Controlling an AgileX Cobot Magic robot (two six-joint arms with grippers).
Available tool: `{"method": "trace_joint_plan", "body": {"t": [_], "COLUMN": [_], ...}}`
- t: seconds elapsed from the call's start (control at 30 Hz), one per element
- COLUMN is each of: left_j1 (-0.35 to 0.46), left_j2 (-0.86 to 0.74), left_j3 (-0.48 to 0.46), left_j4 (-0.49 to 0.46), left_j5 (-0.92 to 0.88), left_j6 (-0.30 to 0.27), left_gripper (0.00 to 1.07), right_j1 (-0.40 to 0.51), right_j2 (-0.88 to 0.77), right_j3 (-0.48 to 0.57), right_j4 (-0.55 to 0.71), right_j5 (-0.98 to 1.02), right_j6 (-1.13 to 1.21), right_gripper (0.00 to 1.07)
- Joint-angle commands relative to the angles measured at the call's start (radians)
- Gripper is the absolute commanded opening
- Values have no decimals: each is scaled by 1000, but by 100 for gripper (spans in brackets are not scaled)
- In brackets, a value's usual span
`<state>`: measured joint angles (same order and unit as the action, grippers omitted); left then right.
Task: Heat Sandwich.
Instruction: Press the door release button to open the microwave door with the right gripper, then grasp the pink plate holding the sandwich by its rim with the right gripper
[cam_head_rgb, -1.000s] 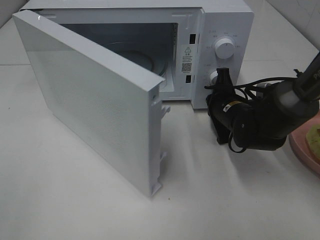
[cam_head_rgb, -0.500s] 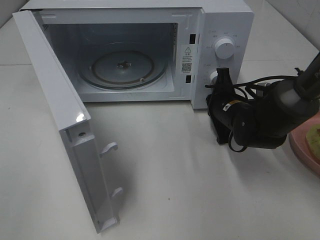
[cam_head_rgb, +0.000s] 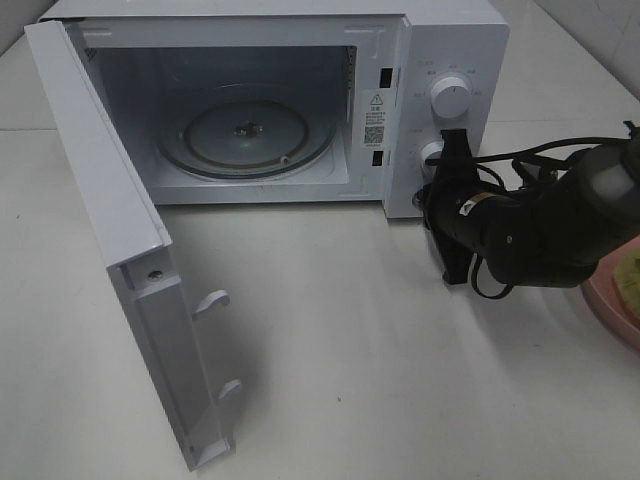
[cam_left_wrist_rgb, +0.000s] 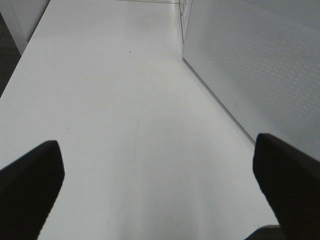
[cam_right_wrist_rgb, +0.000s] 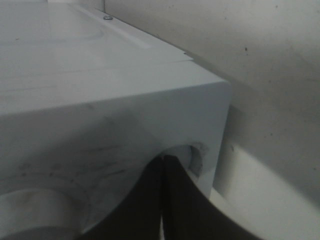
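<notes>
The white microwave (cam_head_rgb: 450, 40) stands at the back with its door (cam_head_rgb: 110, 190) swung wide open to the left. Its glass turntable (cam_head_rgb: 250, 135) is bare. My right gripper (cam_head_rgb: 453, 145) is shut and empty, its tips right at the control panel by the lower knob (cam_head_rgb: 431, 152). In the right wrist view its fingers (cam_right_wrist_rgb: 163, 167) are pressed together against the panel. The sandwich (cam_head_rgb: 632, 268) shows only as a yellow-green bit at the right edge, on the pink plate (cam_head_rgb: 605, 300). My left gripper (cam_left_wrist_rgb: 160, 195) is wide open over bare table, beside the door's outer face (cam_left_wrist_rgb: 260, 70).
The open door's latch hooks (cam_head_rgb: 212, 300) stick out over the front left of the white table (cam_head_rgb: 380, 380). The upper knob (cam_head_rgb: 449, 97) sits above the right gripper. Black cables (cam_head_rgb: 540, 165) loop over the right arm.
The microwave door has swung from half open to wide open, uncovering the turntable. My right gripper has shifted slightly to the right, still at the control panel.
</notes>
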<state>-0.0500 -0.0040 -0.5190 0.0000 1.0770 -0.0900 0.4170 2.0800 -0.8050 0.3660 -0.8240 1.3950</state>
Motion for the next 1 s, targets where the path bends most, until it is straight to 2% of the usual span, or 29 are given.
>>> {"method": "trace_joint_plan", "body": {"t": [0.03,0.57,1.0], "left_j1": [2,2,2], "left_j2": [-23,-23,-23], "left_j3": [0,0,0], "left_j4": [0,0,0], "left_j5": [-5,-5,-5], "left_j6": [-4,-4,-4], "left_gripper": [98,98,98], "right_j1": [-7,-7,-7], "right_j2": [-54,-239,-450], "right_j3": [15,152,174], "right_j4": [-53,-97,-97], "right_j5": [-44,149,563], "right_j6": [-11,-92,-468], "right_gripper": [0,0,3]}}
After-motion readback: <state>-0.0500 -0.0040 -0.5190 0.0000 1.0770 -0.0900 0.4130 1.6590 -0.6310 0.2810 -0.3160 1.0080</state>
